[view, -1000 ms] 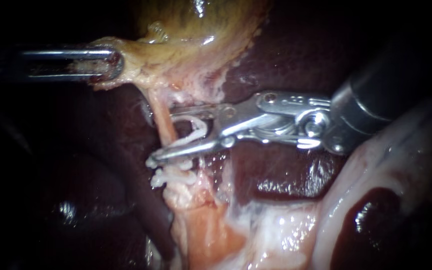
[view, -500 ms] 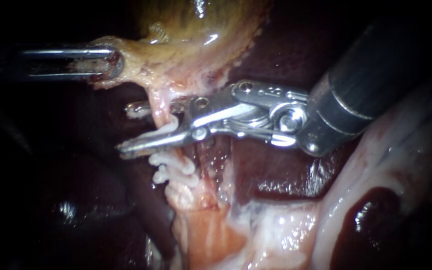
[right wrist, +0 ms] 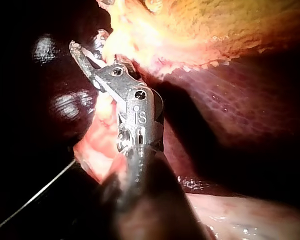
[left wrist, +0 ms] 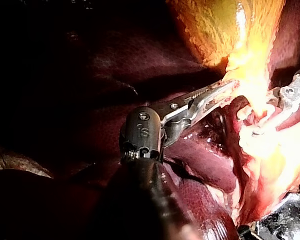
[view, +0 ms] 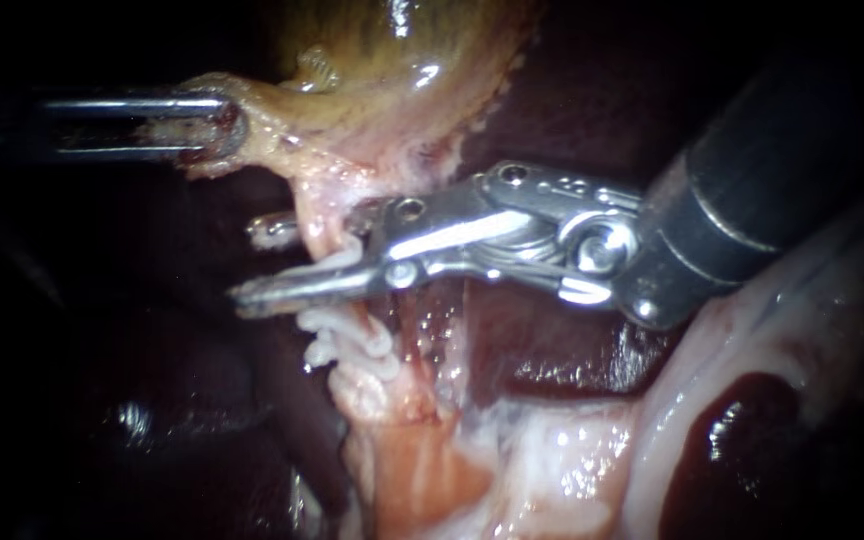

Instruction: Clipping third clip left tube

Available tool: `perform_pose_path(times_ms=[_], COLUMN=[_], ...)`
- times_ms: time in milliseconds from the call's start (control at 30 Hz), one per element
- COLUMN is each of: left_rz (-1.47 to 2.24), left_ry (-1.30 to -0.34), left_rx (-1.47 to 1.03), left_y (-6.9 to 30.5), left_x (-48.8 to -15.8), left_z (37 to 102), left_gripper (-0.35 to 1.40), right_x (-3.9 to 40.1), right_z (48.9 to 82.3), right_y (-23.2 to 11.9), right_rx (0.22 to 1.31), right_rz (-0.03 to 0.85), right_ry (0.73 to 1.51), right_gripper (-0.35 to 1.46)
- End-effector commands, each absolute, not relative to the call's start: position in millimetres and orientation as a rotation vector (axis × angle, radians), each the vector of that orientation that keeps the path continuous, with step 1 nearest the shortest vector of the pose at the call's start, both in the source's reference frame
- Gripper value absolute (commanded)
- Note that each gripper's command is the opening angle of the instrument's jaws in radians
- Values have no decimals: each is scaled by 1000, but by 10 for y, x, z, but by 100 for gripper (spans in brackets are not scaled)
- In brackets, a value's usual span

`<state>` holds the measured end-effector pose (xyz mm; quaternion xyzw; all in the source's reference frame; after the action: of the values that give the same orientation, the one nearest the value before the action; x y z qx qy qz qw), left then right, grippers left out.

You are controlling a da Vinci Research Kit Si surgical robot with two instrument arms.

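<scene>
Right tool [view: 257, 264] part-open astride left tube [view: 320, 228]; left tool [view: 227, 128] clamps gallbladder [view: 382, 50]

The gallbladder [view: 402, 60] is glowing mottled yellow-green, the liver [view: 527, 325] is showing dark maroon, the tube [view: 320, 225] pale pink, its clips [view: 352, 335] white
</scene>
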<state>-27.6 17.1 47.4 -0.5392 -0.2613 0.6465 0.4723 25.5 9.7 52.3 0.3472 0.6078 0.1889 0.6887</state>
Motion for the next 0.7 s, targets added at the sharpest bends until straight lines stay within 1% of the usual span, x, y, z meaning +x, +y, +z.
perform_pose_path(times_ms=[33,100,300,700], left_rz=[1582,1582,1582,1582], left_ry=[-640,-640,-640,-639], left_rx=[-1320,-1320,-1320,-1320], left_y=[171,171,171,172], left_x=[-276,-276,-276,-277], left_z=[474,474,474,474], left_gripper=[-35,-35,-35,-35], right_x=[254,252,251,249], right_z=[523,523,523,527], right_y=[97,97,97,99], right_rx=[775,790,816,816], right_rz=[426,421,441,441], right_ry=[1359,1359,1350,1350], right_gripper=[-5,-35,-35,-35])
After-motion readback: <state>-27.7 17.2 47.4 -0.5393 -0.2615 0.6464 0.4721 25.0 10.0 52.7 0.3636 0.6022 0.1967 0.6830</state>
